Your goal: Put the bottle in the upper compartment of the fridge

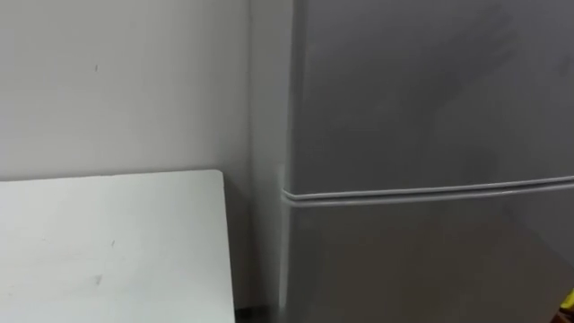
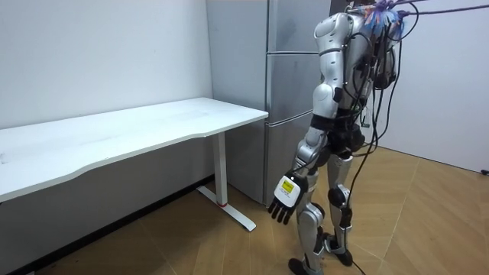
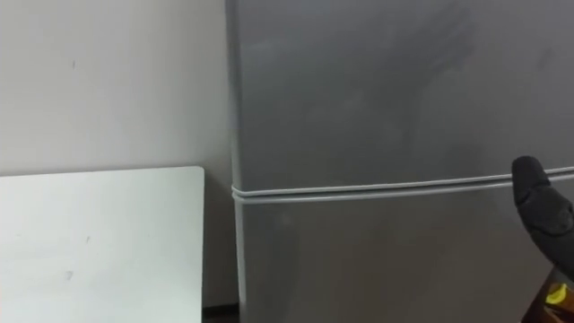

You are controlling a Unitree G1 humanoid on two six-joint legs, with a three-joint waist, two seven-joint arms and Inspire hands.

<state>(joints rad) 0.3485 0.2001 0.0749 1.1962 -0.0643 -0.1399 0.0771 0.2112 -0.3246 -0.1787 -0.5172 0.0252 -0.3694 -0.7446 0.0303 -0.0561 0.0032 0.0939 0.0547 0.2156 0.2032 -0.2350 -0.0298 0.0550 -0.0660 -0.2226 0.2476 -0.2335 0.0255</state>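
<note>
White table [image 1: 108, 242] at your left, against the wall. Left hand [image 2: 284, 200] hangs by the thigh, fingers loose and straight, holding nothing. Robot stands facing the grey fridge [image 3: 377, 260], its upper door [image 3: 359, 90] closed. Far right: right hand [image 3: 540, 205] raised before the fridge, grip cannot be told. Yellow patch [image 3: 557, 294] just below it; you cannot tell whether that is the bottle.

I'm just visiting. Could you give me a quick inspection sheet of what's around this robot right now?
Surface: white table, beside the fridge.
Job's things: fridge doors all shut; yellow speck below the right hand, perhaps the bottle, too small to tell.
Clutter: nothing seen.
Hands: left hand hangs open at the robot's side; right hand raised before the fridge.
Cables: none besides the robot's own.
Surroundings: white wall, wooden floor.
</note>
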